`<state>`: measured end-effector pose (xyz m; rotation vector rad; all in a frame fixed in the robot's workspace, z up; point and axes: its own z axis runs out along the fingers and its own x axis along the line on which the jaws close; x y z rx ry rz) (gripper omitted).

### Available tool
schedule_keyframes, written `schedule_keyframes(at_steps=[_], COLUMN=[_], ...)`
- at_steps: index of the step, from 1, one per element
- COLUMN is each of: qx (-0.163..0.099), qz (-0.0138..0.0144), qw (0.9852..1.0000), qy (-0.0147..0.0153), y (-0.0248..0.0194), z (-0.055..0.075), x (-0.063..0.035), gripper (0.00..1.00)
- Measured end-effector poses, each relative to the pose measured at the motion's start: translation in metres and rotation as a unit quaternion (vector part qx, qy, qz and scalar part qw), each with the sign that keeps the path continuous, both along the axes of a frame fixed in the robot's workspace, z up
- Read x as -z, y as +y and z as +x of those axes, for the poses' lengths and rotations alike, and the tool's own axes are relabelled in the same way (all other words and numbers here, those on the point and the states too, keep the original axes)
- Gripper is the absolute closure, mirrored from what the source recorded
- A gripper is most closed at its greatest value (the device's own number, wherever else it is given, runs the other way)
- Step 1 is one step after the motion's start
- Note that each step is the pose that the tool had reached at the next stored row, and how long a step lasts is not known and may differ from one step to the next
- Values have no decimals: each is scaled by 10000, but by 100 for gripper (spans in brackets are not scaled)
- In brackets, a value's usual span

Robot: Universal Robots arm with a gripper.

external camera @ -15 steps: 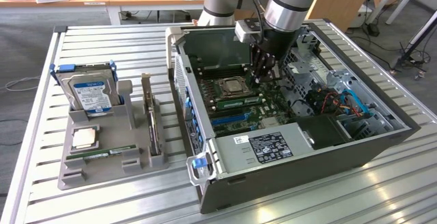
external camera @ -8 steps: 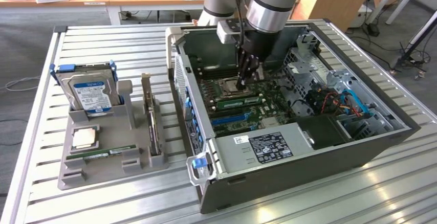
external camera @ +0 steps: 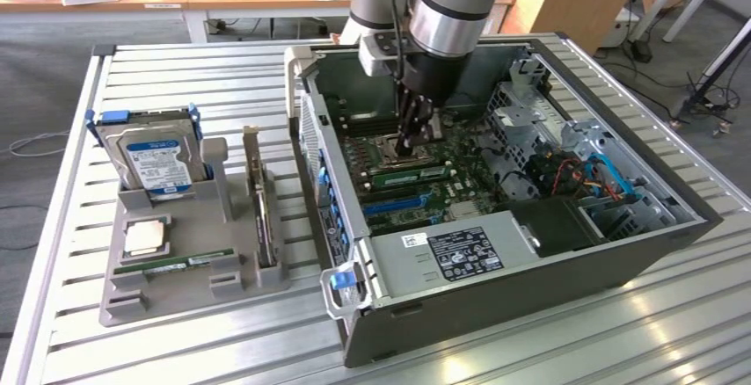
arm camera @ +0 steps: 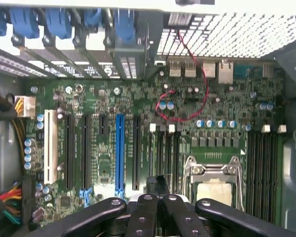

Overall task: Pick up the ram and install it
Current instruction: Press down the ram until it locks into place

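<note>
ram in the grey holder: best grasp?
Probably the long top edge, mid-length, pinching both flat faces from straight above. The ram seems to stand on edge in a holder slot, leaving only that edge free; the CPU sits close beside.

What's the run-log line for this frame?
gripper: shut, inside open PC case | over motherboard by CPU socket | one ram in grey holder

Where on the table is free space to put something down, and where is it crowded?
Bare slats on the table in front of the computer case, and behind the grey holder tray. Crowded inside the case, where the gripper hangs over the motherboard.
</note>
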<state>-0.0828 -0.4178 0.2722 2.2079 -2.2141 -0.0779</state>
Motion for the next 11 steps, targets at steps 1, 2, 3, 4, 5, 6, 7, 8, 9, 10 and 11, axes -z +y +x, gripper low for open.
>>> schedule_keyframes(at_steps=[1, 2, 3, 4, 5, 6, 7, 8, 9, 10, 11], qx=[0, 0, 1, 1, 0, 1, 0, -1, -1, 0, 1], qz=[0, 0, 1, 0, 0, 1, 0, 0, 0, 0, 0], qw=[10000, 10000, 10000, 10000, 10000, 10000, 10000, 10000, 10000, 10000, 10000], qy=[0, 0, -1, 0, 0, -1, 0, 0, 0, 0, 0], y=[0, 0, 0, 0, 0, 1, 1, 1, 0, 0, -1], z=[-19, -36, -53, -68, -82, -89, -91, -92, -93, -97, -110], x=[0, 1, 1, 1, 1, 1, 1, 1, 1, 1, 0], gripper=[89, 89, 89, 89, 89, 89, 89, 89, 89, 89, 89])
